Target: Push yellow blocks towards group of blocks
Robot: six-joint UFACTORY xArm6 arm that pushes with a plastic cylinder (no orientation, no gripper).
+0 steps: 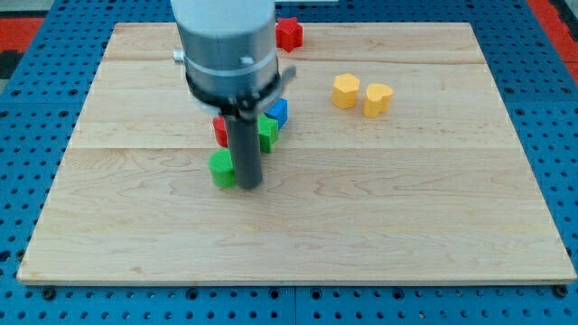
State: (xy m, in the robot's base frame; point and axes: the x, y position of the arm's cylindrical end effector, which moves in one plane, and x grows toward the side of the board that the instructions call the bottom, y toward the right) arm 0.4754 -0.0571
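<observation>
Desk (pixel 406 217): pale wooden board lying on a blue pegboard (pixel 551 108); I see it whole in the camera view.
My arm (pixel 226 45): grey cylinder body coming down from the view's top, left of centre, hiding part of what lies behind it.
My tip (pixel 249 185): lower end of the dark rod, resting on the desk just to the view's right of the green block, touching or nearly touching it.
Fingers: this rig carries none, only the rod, so nothing is grasped or released.
Yellow block, left (pixel 345 91): many-sided shape, upper right of centre, well apart from my tip.
Yellow block, right (pixel 377 98): heart-like shape, just beside the first yellow one, touching or nearly so.
Green block (pixel 222 169): rounded shape, lowest of the group, at the view's left of the rod.
Second green block (pixel 268 132): partly hidden by the rod; shape I cannot tell.
Blue block (pixel 279 112): just above the second green one, partly hidden by my arm.
Red block, in group (pixel 219 130): only an edge shows at the rod's left.
Red block, far (pixel 289 32): star-like shape at the desk's top edge, apart from the group.
In the way: bare wood between the yellow pair and the group.
</observation>
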